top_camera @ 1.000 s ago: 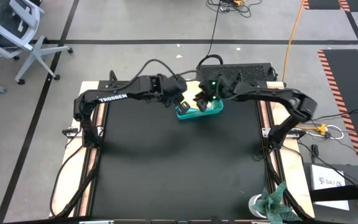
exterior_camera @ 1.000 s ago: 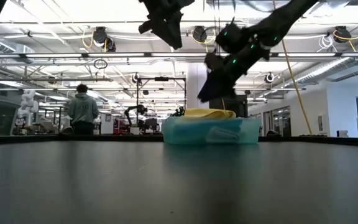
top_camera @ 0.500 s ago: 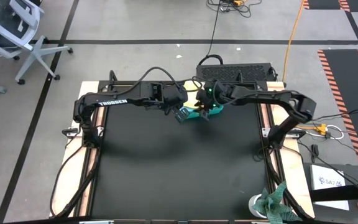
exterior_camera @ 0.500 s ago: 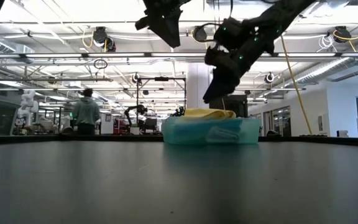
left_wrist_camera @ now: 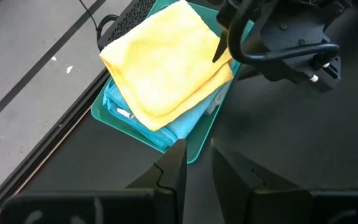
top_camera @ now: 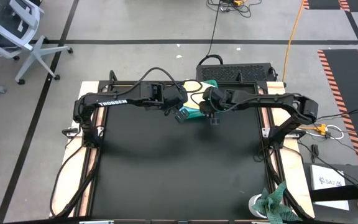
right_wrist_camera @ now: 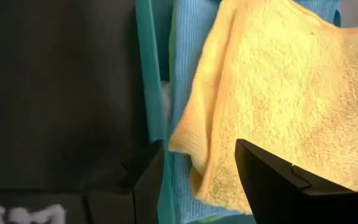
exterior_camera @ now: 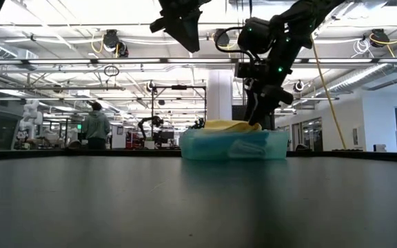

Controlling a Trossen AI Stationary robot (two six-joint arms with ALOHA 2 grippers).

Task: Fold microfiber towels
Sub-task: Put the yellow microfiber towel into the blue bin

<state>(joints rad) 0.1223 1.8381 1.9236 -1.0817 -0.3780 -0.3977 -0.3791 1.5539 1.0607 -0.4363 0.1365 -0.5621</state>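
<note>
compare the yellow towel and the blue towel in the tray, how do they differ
The yellow towel lies on top, fully in view; the blue towel lies under it, showing only along its edges. The yellow towel is folded into a thick, slightly rumpled pad; the blue towel looks flatter against the tray. The right gripper hovers open at the yellow towel's edge, with the blue towel beneath. Both are soft cloths in the same tray.

Towels (left_wrist_camera: 166,68) in tray (left_wrist_camera: 197,146) (seemingly stacked)

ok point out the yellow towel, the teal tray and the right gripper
yellow towel (left_wrist_camera: 166,68), left wrist view, middle of its top face
teal tray (left_wrist_camera: 194,144), left wrist view, bare rim
right gripper (right_wrist_camera: 194,168), right wrist view, between its fingertips
</note>
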